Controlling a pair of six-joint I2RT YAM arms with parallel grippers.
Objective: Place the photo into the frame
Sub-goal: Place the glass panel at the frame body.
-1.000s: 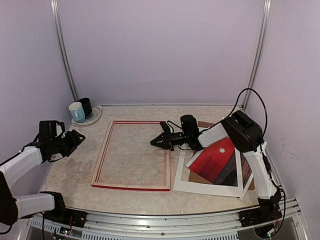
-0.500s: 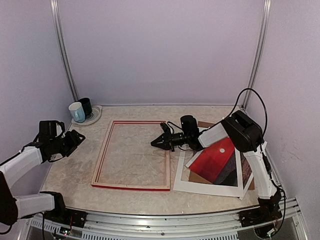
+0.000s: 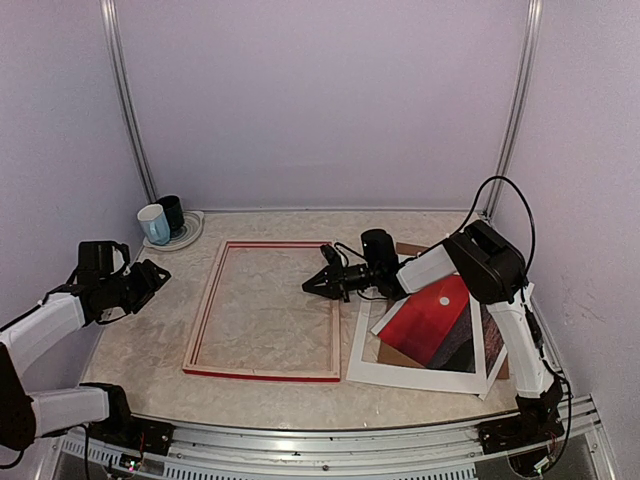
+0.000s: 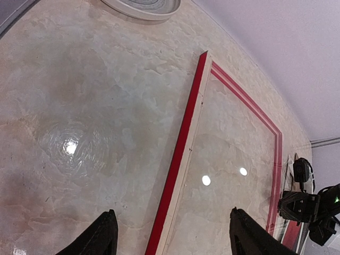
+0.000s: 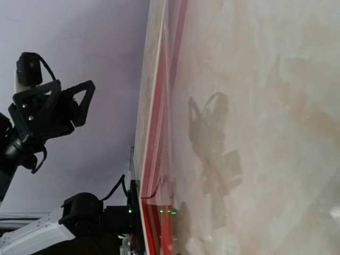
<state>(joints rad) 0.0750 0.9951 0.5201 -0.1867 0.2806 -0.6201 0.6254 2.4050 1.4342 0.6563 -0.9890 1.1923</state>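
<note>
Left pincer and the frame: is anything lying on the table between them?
Nothing. Only bare tabletop separates the left pincer from the frame, as the top view shows. The mugs sit farther back.

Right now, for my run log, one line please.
left tool: open, off frame | right tool: shut, empty, above frame | photo: outside frame, right

Table (image 3: 150, 340): marbled beige top.
- White plate (image 3: 188, 232): far left corner of table.
- Pale blue mug (image 3: 153, 224), dark mug (image 3: 172, 212): upright, side by side on that plate.
- White mat border (image 3: 400, 372): flat, near right part of table.
- Brown backing board (image 3: 396, 354): under the mat.
</note>
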